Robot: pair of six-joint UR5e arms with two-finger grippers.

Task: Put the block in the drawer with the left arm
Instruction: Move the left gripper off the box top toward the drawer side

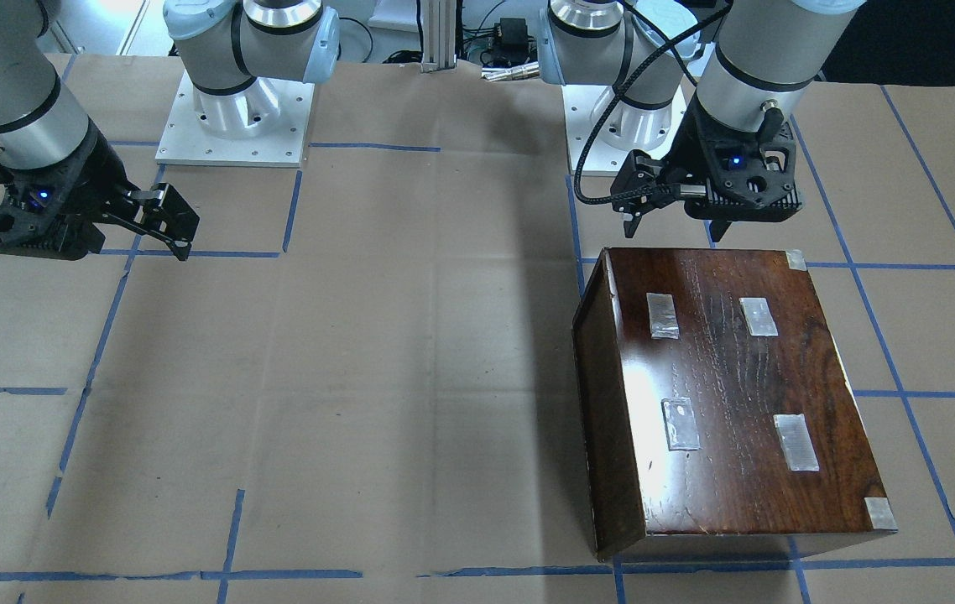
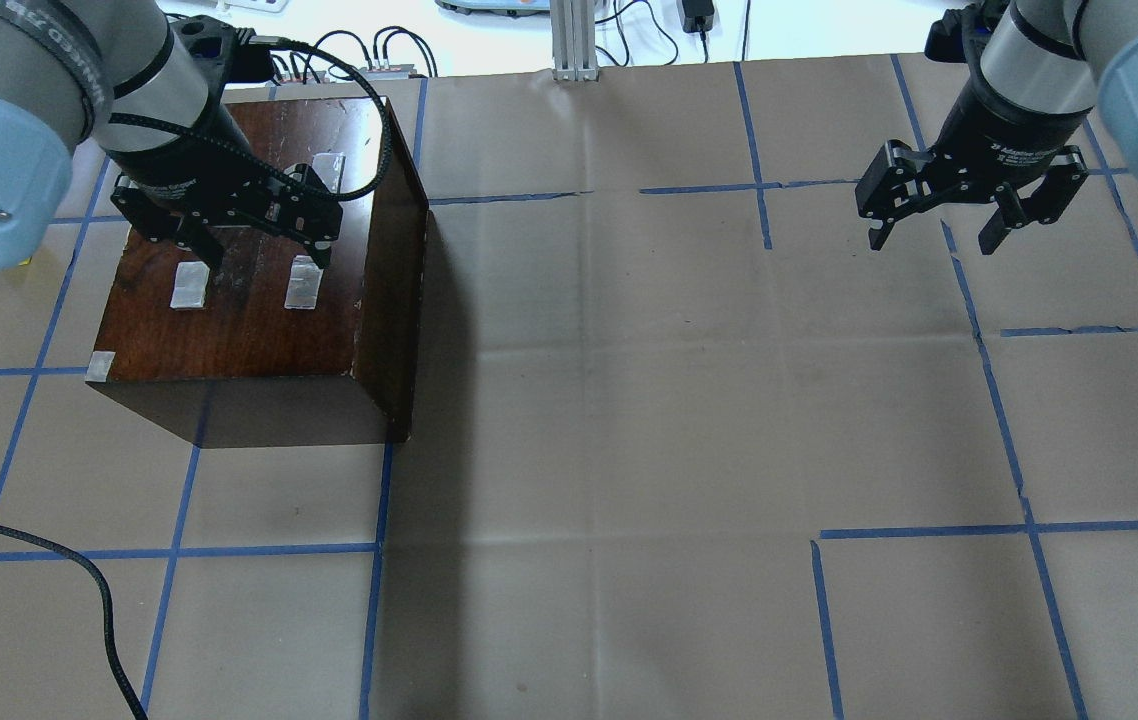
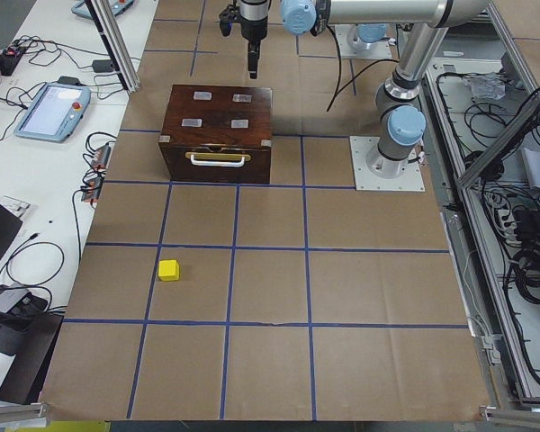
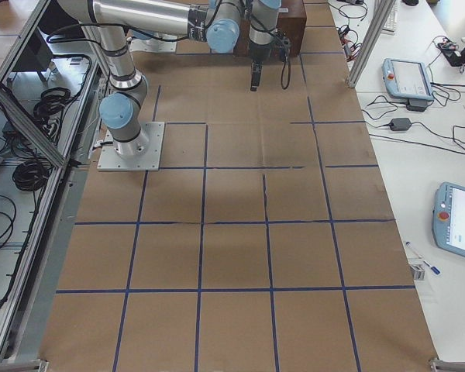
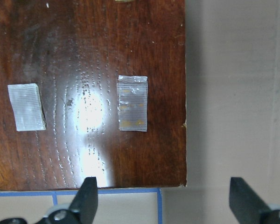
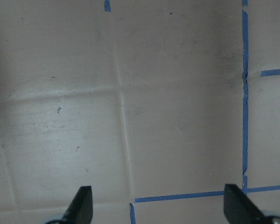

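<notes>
Left tool: hangs above the top of the box, over the edge nearest the robot base. The fingers are spread wide with nothing between them. In the left wrist view both fingertips frame the box's near right corner and two tape patches on the glossy top. We see no contact with the box. A black cable loops from the wrist over the box's far side.

Right tool: well to the right, above bare table, with its fingers also spread and holding nothing. The right wrist view shows only brown paper and blue tape lines beneath it.

Box: stands on the left part of the table, with four tape patches on top and small ones at the corners.

Drawer: pushed in, its dark front flush with the box. A pale handle runs across the front, which faces away to the robot's left.

Block: rests on the table out on that same left side, in front of the drawer and well apart from the box and both tools. In the front-facing view only a yellow sliver shows at the frame edge.
</notes>
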